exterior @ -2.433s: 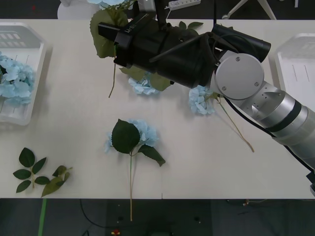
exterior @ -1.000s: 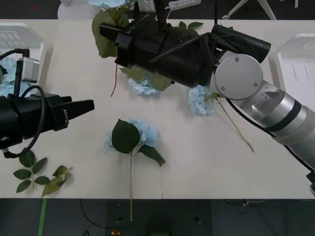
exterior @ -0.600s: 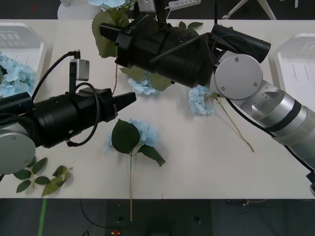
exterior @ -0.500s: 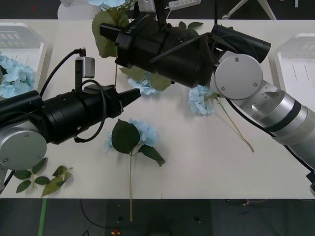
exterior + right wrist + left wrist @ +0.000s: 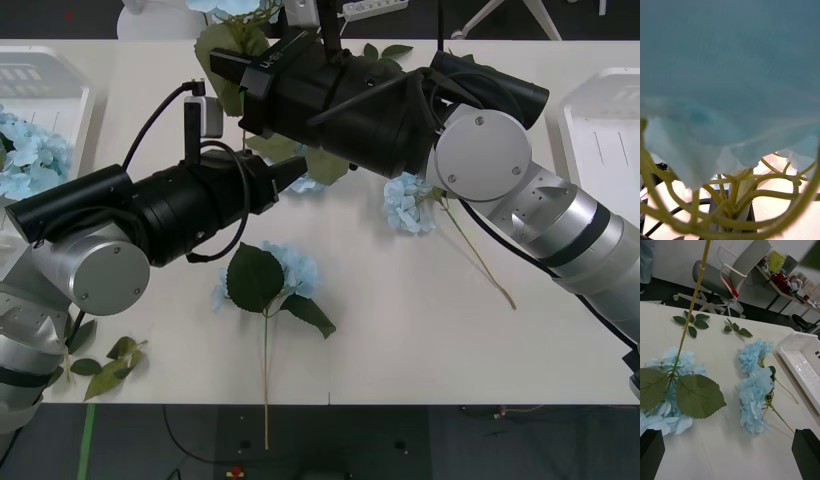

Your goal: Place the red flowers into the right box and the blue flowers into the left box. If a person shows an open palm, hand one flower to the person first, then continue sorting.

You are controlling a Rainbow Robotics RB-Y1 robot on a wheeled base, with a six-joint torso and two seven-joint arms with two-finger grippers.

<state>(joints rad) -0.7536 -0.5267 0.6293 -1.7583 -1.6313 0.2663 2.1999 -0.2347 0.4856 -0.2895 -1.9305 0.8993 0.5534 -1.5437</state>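
Moved: the left gripper point(image 5: 293, 170) has swept in from the table's left edge toward the centre.
Left fingers point(image 5: 651, 453): spread wide, holding nothing; blue flowers point(image 5: 754, 390) lie on the table point(image 5: 400, 330) beyond them.
Right gripper: raised over the far table edge; a pale blue head point(image 5: 730, 75) is right against its camera; the fingers are closed on the flower's stem.
Left box point(image 5: 45, 90): at the left edge, blue flowers inside.
Right box point(image 5: 600, 130): at the right edge.
Room: office chair point(image 5: 730, 273) behind the table.
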